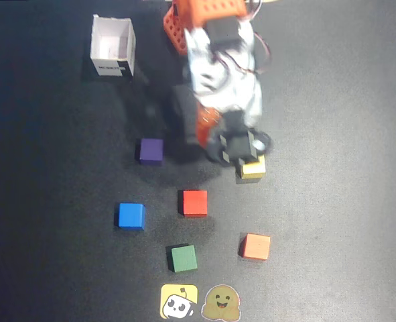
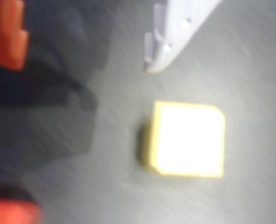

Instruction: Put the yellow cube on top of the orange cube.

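End effector (image 1: 246,155) partly open, hovering over yellow cube (image 2: 188,139), nothing pinched. Tip: center cube between fingers, drop lower, then squeeze. Orange cube (image 1: 256,246) waits nearby.

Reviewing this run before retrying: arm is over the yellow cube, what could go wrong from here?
1. In the wrist view the yellow cube sits off to the side of the white finger, not clearly between the fingers; closing might nudge it instead of gripping.
2. The red cube lies near the path to the orange cube; a low carry could clip it.
3. The wrist view is blurred, so alignment is hard to judge.
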You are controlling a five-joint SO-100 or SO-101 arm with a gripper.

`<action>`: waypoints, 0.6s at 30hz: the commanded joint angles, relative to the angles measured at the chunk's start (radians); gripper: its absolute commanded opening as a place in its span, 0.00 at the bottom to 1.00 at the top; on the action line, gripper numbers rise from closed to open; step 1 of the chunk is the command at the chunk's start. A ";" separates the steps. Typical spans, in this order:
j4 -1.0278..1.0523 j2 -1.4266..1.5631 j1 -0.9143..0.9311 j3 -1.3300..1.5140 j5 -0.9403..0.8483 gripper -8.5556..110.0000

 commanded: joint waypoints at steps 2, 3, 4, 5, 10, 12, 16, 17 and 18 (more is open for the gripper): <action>-0.066 -0.106 -0.052 -0.095 0.055 0.25; -0.077 -0.130 -0.060 -0.107 0.060 0.25; -0.084 -0.153 -0.066 -0.120 0.067 0.25; -0.087 -0.175 -0.072 -0.132 0.075 0.25; -0.129 -0.250 -0.112 -0.150 0.130 0.25; -0.152 -0.272 -0.132 -0.149 0.153 0.25; -0.187 -0.305 -0.167 -0.135 0.199 0.25; -0.196 -0.311 -0.170 -0.133 0.202 0.25; -0.199 -0.321 -0.173 -0.130 0.207 0.25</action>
